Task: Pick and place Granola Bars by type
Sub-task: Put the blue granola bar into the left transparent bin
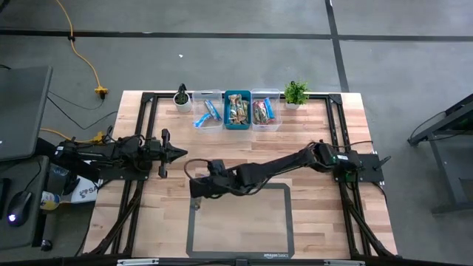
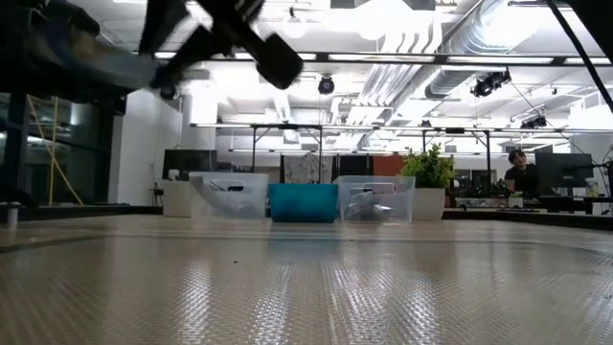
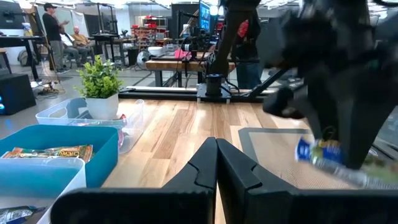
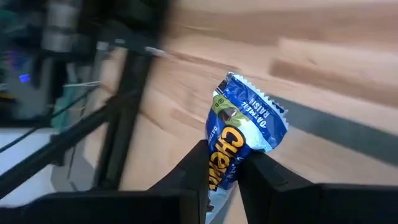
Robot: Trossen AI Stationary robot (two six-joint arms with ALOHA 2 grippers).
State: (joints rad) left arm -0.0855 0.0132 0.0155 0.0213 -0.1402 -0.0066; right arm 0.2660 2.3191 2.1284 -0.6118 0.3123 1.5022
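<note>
Item: blue granola bar (image 4: 239, 143), one unit, carried by the right arm.

Location: clamped between the fingers of the right tool (image 4: 222, 167), lifted clear of the desk (image 1: 310, 214) near the upper left corner of the dark-bordered mat (image 1: 240, 222). In the left wrist view the same bar (image 3: 323, 155) hangs below the right arm's dark body.

Orientation: long axis runs straight out from between the fingers, free end pointing away from the wrist; gripped near one end, most of its length projecting.

Appearance: shiny blue wrapper, yellow lettering, small green patch near the crimped far seal; wrapper pinched in at the grip.

Destination, as a judgement: three bins in a row at the far edge of the desk. The left clear bin (image 1: 208, 111) shows blue wrappers, the teal bin (image 1: 237, 109) brown ones, the right clear bin (image 1: 266, 109) mixed red and blue. The left clear bin lies beyond the right tool toward the far edge, roughly in line with it, so the carry is mostly a forward reach.

Nearer arm: the right, since it has the bar in hand.

Left tool (image 1: 177, 154): fingers pressed together, empty, parked at the desk's left side, pointing toward the right arm.

Bystanders: people visible in the room beyond, well apart from the desk.
</note>
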